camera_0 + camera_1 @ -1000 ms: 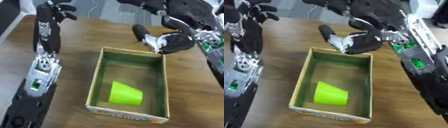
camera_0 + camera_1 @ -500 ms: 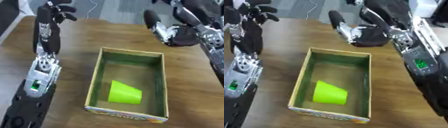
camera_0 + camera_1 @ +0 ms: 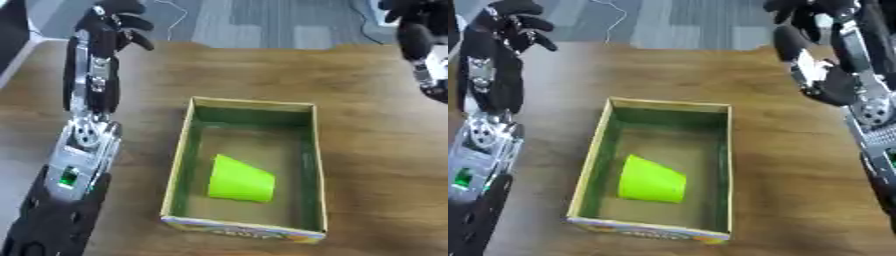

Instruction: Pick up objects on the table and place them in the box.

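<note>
A cardboard box (image 3: 182, 159) with a yellow rim and green inner walls stands in the middle of the wooden table. A lime green cup (image 3: 240, 180) lies on its side on the box floor, toward the near end. My right hand (image 3: 822, 75) hangs above the table's far right, well clear of the box, fingers relaxed and holding nothing. My left hand (image 3: 112, 26) is raised at the far left, open and empty, with its forearm running down the left edge of the view.
The bare wooden table (image 3: 381, 150) spreads on both sides of the box. Beyond its far edge lies grey floor (image 3: 262, 20) with a thin cable (image 3: 179, 15). My left arm (image 3: 79, 165) takes up the table's left strip.
My right hand has pulled back from over the box's far edge, to the right. The cup stays in the box. The left arm has hardly moved.
</note>
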{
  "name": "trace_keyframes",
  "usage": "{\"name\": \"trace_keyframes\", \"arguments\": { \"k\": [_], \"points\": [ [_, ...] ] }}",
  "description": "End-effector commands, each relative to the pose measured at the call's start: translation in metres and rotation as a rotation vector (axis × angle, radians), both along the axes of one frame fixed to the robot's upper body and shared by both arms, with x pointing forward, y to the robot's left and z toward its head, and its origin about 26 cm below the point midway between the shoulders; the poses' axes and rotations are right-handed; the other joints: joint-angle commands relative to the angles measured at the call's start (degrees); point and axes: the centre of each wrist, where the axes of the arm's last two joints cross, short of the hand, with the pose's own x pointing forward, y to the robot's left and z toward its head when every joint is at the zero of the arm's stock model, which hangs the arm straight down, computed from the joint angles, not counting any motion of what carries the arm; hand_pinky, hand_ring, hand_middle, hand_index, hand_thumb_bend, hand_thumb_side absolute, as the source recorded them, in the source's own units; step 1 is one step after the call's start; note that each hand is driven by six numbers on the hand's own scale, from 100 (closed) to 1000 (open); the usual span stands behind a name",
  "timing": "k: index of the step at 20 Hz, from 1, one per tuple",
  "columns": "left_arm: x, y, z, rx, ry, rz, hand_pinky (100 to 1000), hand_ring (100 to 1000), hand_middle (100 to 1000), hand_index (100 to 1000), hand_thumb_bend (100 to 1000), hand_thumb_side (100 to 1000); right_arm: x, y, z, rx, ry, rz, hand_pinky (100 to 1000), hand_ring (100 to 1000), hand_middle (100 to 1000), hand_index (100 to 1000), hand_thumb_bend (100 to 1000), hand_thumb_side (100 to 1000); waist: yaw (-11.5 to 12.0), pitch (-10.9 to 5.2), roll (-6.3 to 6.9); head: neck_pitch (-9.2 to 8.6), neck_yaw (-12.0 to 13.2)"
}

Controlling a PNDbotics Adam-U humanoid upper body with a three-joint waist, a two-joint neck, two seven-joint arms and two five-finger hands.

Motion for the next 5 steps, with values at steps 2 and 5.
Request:
{"name": "trace_keyframes", "arguments": {
  "k": [2, 5],
  "points": [
    [-0.0056, -0.0031, 0.0095, 0.032, -0.033, -0.026, 211, 541, 605, 744, 728, 695, -0.0076, -0.0256, 0.0155, 0.079, -0.044, -0.018, 100, 526, 662, 858, 290, 942, -0.5, -0.53, 0.27, -0.11, 0.9],
    [-0.0085, -0.0064, 0.0126, 0.037, -0.045, -0.045, 233, 542, 605, 745, 692, 757, -0.012, -0.0303, 0.0127, 0.186, -0.041, -0.008, 108, 568, 703, 888, 100, 1000, -0.9, -0.39, 0.7, -0.11, 1.0]
  ]
}}
